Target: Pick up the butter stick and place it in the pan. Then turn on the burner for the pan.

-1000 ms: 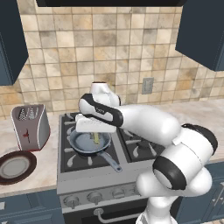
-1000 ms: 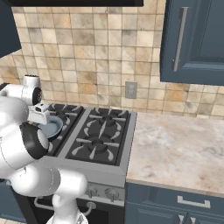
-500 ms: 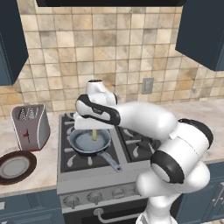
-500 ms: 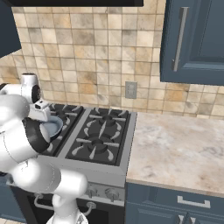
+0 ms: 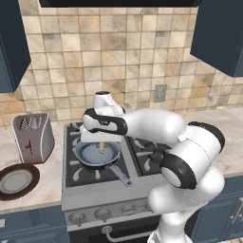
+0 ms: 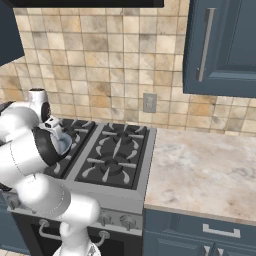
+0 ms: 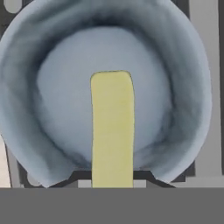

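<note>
The gripper (image 5: 101, 144) is hanging over the pan (image 5: 97, 154), its fingers clamped on the butter stick (image 7: 112, 127), which is dangling above the pan's middle. Placing is the step underway; next, I judge, comes releasing it, then reaching for the burner knob.

Kitchen, stove (image 5: 95, 190) and toaster (image 5: 32, 137) | no text, label, brand or number can be read on anything.

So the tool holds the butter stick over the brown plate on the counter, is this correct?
Not quite. The tool holds the butter stick over the pan on the stove, not over the brown plate, which sits apart on the counter beside the toaster. The hand view and the left base view show this.
</note>
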Available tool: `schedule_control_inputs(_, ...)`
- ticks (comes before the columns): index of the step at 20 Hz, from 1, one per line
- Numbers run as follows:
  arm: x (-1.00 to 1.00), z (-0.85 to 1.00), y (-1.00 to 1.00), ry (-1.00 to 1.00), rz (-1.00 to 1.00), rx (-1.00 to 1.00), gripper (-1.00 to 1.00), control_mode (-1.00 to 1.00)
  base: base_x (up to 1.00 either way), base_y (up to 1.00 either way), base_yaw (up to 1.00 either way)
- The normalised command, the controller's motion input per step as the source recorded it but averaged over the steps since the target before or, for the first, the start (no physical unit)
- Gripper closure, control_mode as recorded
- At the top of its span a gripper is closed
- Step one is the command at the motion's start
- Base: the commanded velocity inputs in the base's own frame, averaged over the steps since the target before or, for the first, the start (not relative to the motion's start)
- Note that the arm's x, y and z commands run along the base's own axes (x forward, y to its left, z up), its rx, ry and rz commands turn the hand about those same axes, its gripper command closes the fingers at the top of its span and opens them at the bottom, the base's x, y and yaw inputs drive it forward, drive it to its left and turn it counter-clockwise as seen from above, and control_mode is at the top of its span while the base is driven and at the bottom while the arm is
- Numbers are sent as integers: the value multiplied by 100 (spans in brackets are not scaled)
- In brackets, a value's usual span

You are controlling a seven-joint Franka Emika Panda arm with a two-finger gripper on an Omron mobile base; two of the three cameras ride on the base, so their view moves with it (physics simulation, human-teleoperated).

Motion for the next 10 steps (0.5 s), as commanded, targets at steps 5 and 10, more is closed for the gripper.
schedule_control_inputs(5, 6, -40, 0, -3, 0, 0, 100, -100, 0, 0, 0)
schedule_control_inputs(10, 14, -28, 0, 0, 0, 0, 100, -100, 0, 0, 0)
